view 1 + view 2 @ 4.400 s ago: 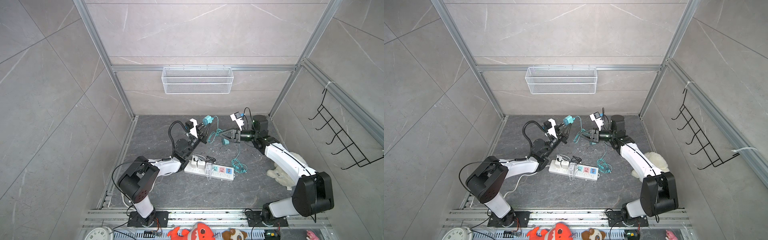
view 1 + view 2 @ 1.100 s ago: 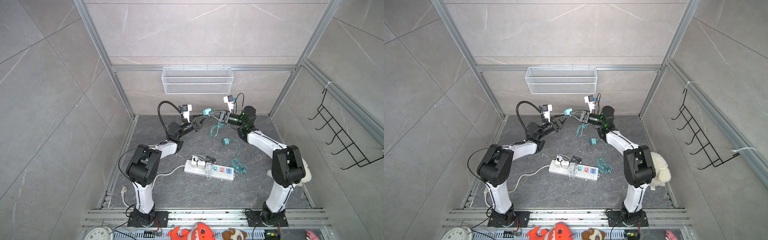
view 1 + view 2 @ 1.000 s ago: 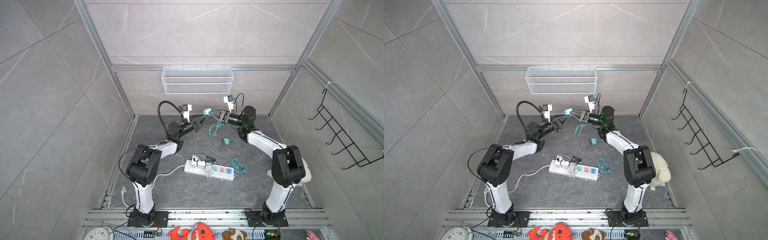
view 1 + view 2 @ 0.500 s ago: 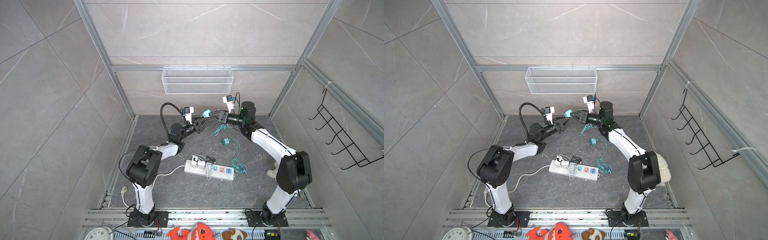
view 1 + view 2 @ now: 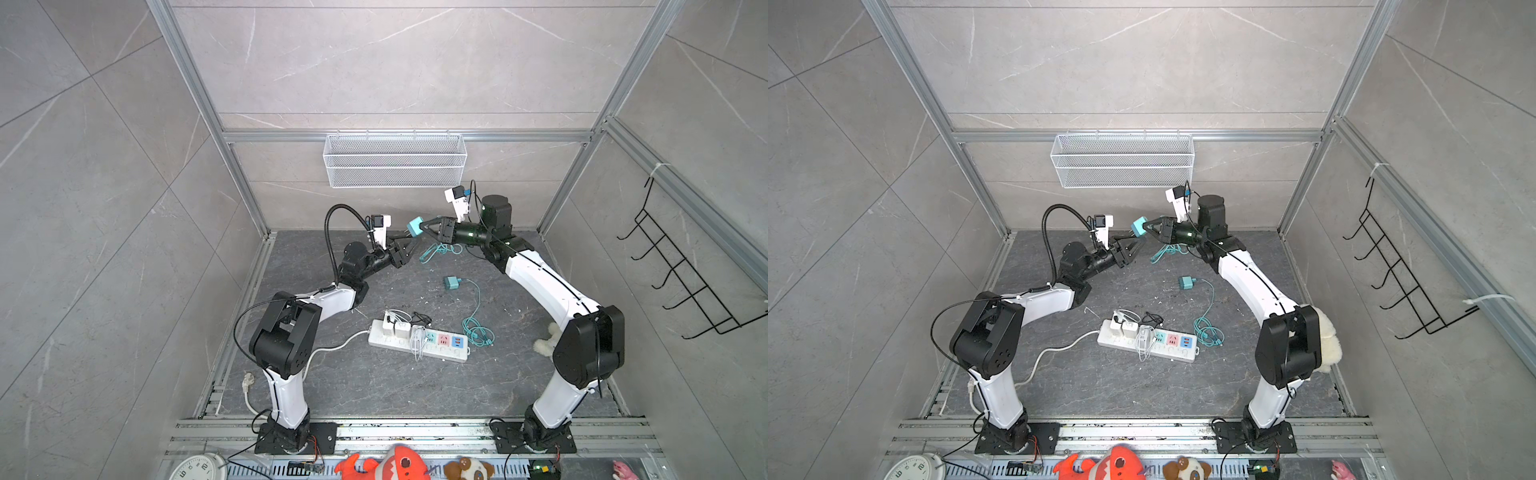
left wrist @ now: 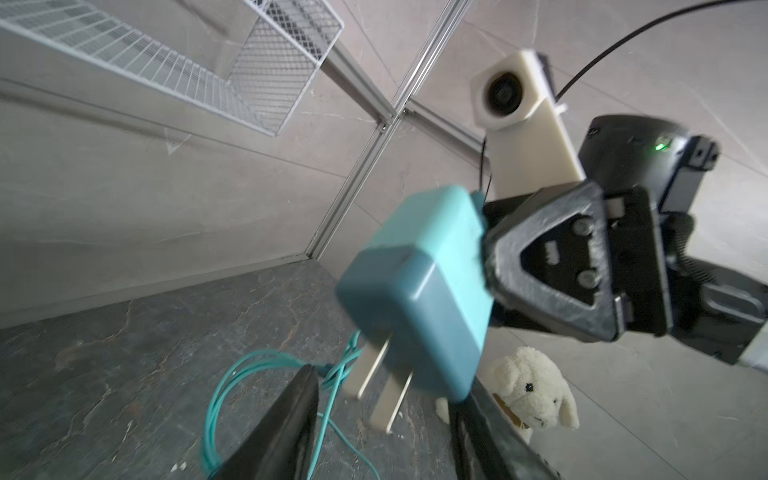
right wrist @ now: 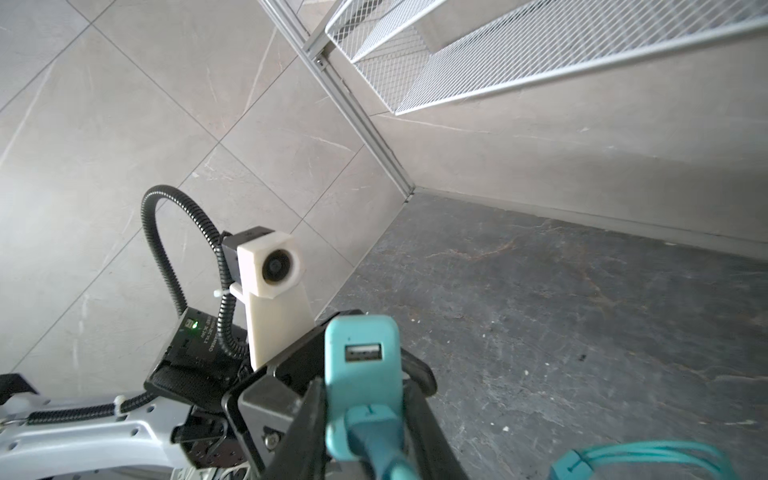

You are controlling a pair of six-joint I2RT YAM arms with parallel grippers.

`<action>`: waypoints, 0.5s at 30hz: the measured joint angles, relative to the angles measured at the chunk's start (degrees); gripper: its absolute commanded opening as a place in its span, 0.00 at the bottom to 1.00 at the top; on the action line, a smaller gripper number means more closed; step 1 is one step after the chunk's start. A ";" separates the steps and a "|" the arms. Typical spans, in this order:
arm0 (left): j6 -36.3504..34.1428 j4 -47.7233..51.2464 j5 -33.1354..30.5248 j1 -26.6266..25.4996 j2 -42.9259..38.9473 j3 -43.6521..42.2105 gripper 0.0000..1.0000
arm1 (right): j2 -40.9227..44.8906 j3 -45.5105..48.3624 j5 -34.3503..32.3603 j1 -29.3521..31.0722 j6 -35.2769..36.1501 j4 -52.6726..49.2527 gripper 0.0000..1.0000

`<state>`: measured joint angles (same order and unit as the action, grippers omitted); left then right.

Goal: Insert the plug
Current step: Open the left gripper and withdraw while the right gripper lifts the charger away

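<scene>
The teal plug [image 5: 414,227] hangs in the air over the 12 o'clock end of the desk [image 5: 374,386]. The right fingers [image 6: 552,266] pinch it by its sides, and its prongs are turned toward the left fingers [image 6: 286,432]. Those stand apart at its 7 o'clock, gripping nothing. At 6 o'clock lies a white power strip [image 5: 446,352] with two white chargers [image 5: 395,329] in its 9 o'clock sockets. A wire basket [image 5: 395,160] hangs on the grey tiled back wall.

Hour numerals on the clock [image 5: 911,468]
</scene>
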<state>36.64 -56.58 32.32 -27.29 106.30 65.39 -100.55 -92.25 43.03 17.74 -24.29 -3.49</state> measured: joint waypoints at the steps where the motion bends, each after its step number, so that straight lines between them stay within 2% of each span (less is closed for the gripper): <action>1: -1.95 3.80 -0.92 0.02 -0.85 0.00 0.55 | -0.26 -2.47 -2.29 0.02 1.73 -3.32 0.02; 7: -14.82 27.28 -10.67 0.00 -12.41 -1.64 0.56 | -5.03 -18.71 -16.81 0.04 10.03 -18.03 0.02; 11: -21.11 38.38 -19.19 0.00 -23.89 -5.27 0.56 | -12.31 -29.62 -23.19 0.35 14.49 -25.57 0.02; 15: -24.02 46.34 -27.30 0.00 -32.50 -9.77 0.56 | -20.41 -40.46 -28.85 2.58 18.40 -34.32 0.02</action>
<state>12.62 -10.24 5.02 -27.29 73.80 55.61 -120.97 -132.70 14.17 20.32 -5.89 -37.80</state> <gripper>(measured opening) 0.560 0.275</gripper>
